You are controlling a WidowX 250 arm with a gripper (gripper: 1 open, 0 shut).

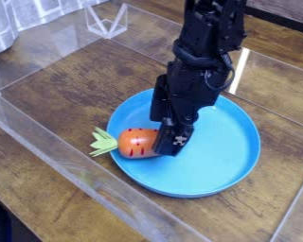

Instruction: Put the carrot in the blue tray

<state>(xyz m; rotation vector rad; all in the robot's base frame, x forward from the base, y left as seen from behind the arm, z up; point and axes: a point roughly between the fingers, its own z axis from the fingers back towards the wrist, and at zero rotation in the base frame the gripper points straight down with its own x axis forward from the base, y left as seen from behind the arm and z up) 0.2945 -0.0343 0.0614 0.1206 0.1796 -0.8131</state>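
Note:
The carrot, orange with dark stripes, lies on its side in the left part of the blue tray. Its light green top hangs over the tray's rim onto the wood. My black gripper points down, low over the carrot's right end, and hides that end. Its jaws stand open, and the nearer finger reaches down to the tray floor beside the carrot. Whether a finger touches the carrot I cannot tell.
The tray sits on a dark wooden table. A clear plastic sheet edge runs across the front left. A clear stand is at the back, with a grey object at the back left corner.

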